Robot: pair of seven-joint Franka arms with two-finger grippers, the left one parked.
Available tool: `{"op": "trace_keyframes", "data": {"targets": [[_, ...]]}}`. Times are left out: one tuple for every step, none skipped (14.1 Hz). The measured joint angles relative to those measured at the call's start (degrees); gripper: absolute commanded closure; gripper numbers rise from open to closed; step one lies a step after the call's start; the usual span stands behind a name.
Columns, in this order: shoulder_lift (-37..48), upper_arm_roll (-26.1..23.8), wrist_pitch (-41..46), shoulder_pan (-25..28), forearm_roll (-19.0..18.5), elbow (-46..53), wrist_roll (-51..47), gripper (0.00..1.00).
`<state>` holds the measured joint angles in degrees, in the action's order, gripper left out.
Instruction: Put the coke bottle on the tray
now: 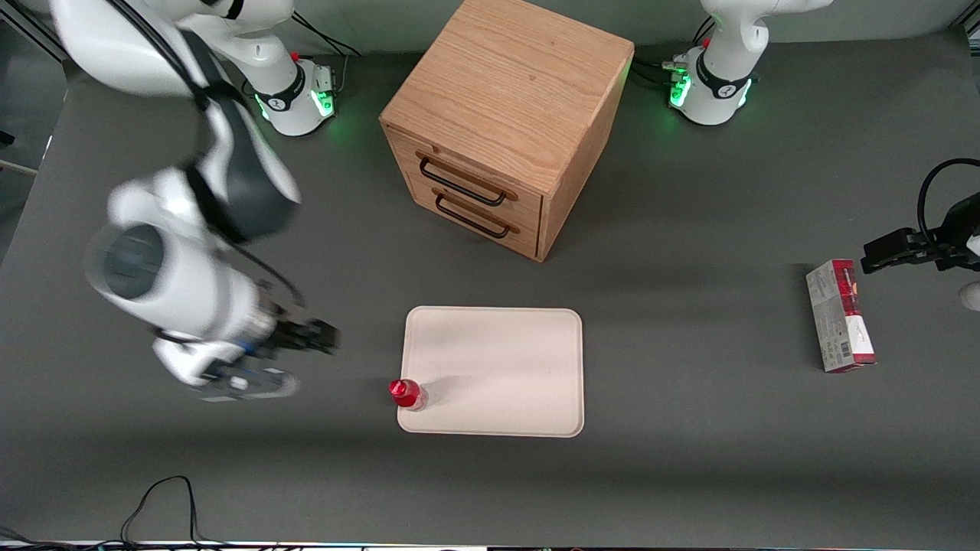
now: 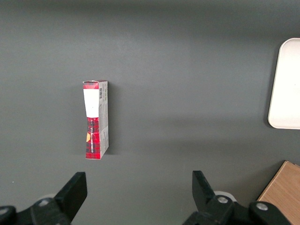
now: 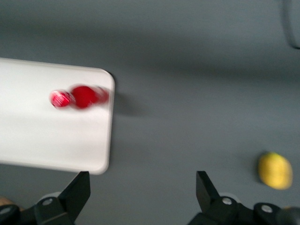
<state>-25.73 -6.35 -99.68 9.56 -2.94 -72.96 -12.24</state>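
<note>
Bottle: the coke bottle [image 1: 406, 393] is standing upright on the tray [image 1: 498, 360], at the corner nearest the front camera on the working arm's side, its red cap up; it is also showing in the right wrist view [image 3: 79, 97], just inside the tray's edge [image 3: 56, 150].
Tool: the tool [image 1: 310, 337] is hanging above the bare surface [image 1: 689, 474], apart from the tray, toward the working arm's end; its fingers [image 3: 77, 192] are spread wide and holding nothing.
Cabinet: a wooden drawer cabinet [image 1: 509, 115] is sitting farther from the front camera than the tray.
Carton: a red-and-grey carton [image 1: 840, 315] is lying toward the parked arm's end.
Lemon: a yellow lemon [image 3: 275, 170] is lying on the surface near the tool.
</note>
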Motion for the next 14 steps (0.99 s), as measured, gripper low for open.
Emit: {"op": "trace_keyframes", "data": {"targets": [[4.1,2.5,1.8,-0.5,1.2,-2.3,2.2,0.0],[8.0,4.5,2.5,-0.9,1.8,-5.0,3.2,0.0],[11.7,6.2,2.9,-1.2,2.0,-7.7,3.7,0.0],[15.2,8.0,3.0,-1.4,2.2,-10.7,3.9,0.0],[18.2,9.6,3.0,-1.6,2.2,-13.3,4.0,0.0],[20.6,10.9,3.0,-1.7,2.2,-15.4,4.2,0.0],[22.7,12.2,3.0,-1.8,2.2,-17.3,4.6,0.0],[24.3,13.2,3.1,-1.8,2.3,-18.8,5.4,0.0],[25.5,14.0,3.3,-1.9,2.3,-20.1,6.2,0.0],[26.4,14.5,3.6,-1.9,2.3,-21.1,6.8,0.0],[27.0,14.7,3.9,-1.9,2.3,-22.0,7.0,0.0],[27.3,14.8,3.9,-1.9,2.3,-22.7,7.0,0.0],[27.3,14.8,3.9,-1.8,2.4,-23.1,7.0,0.0],[27.3,14.8,3.9,-1.8,2.4,-23.3,7.0,0.0]]}}
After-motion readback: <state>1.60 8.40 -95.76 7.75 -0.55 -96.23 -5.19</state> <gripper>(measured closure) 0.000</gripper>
